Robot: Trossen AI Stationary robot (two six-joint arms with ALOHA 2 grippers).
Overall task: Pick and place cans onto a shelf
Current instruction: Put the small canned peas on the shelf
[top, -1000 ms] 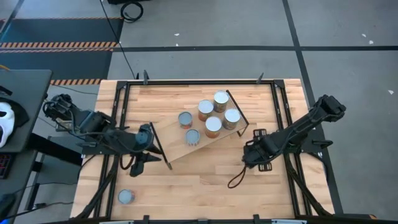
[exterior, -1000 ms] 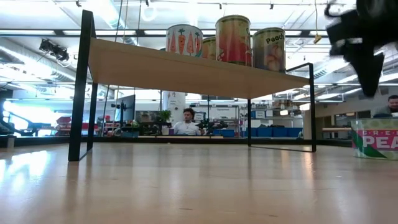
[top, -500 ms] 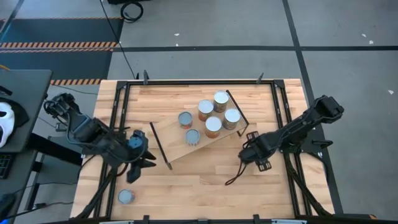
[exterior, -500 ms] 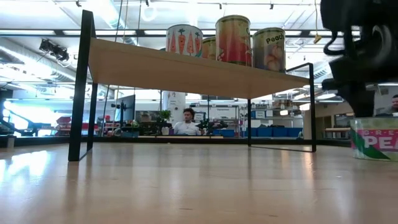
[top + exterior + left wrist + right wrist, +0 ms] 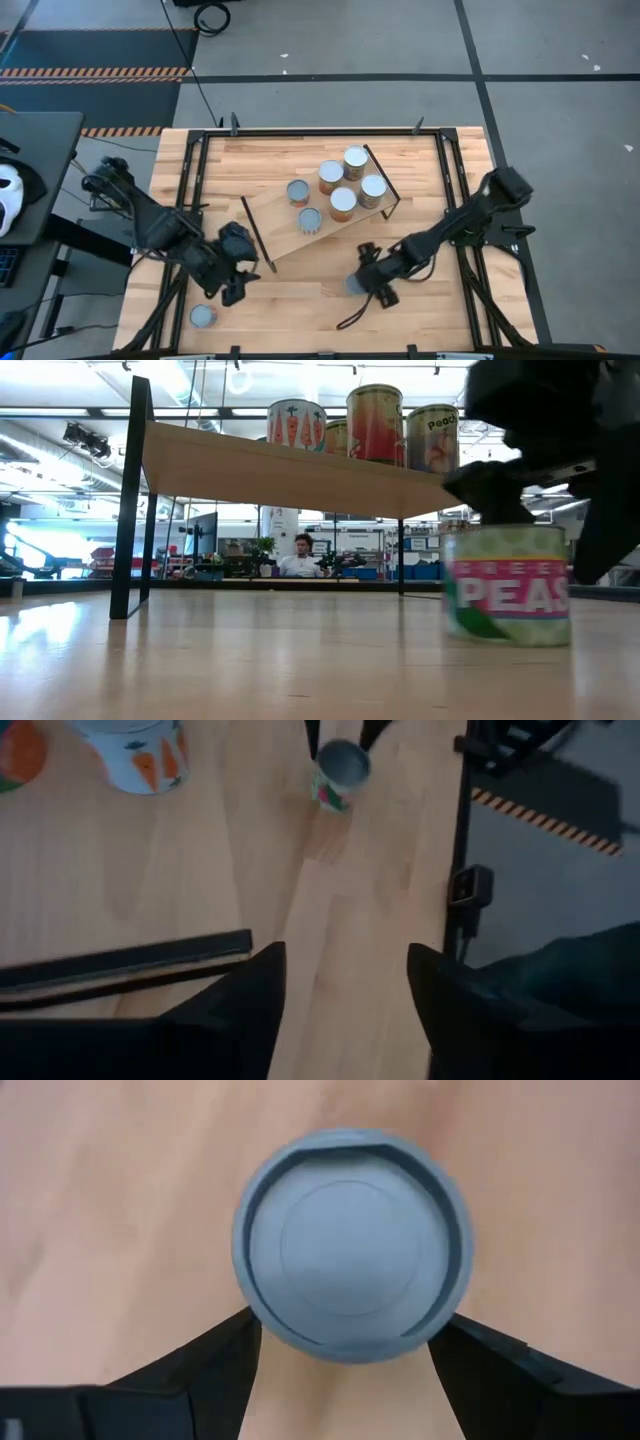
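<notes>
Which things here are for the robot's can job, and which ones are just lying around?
For the job:
- shelf
- six cans standing on it
- peas can, between the right pincer's fingers
- loose can on the table, near the open left pincer

Just lying about:
- white mask on the side desk
- black cable on the floor
- person far behind

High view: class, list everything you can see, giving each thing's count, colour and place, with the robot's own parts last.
Table: one, light wood, under everything.
Shelf: one, light wood with black rod ends, mid-table, angled.
Cans on shelf: six, silver-topped.
Peas can: one, green label, on the table below the shelf.
Loose can: one, silver-topped, table's lower left.
Left pincer: one, black, open, near the loose can.
Right pincer: one, black, part open around the peas can.
</notes>
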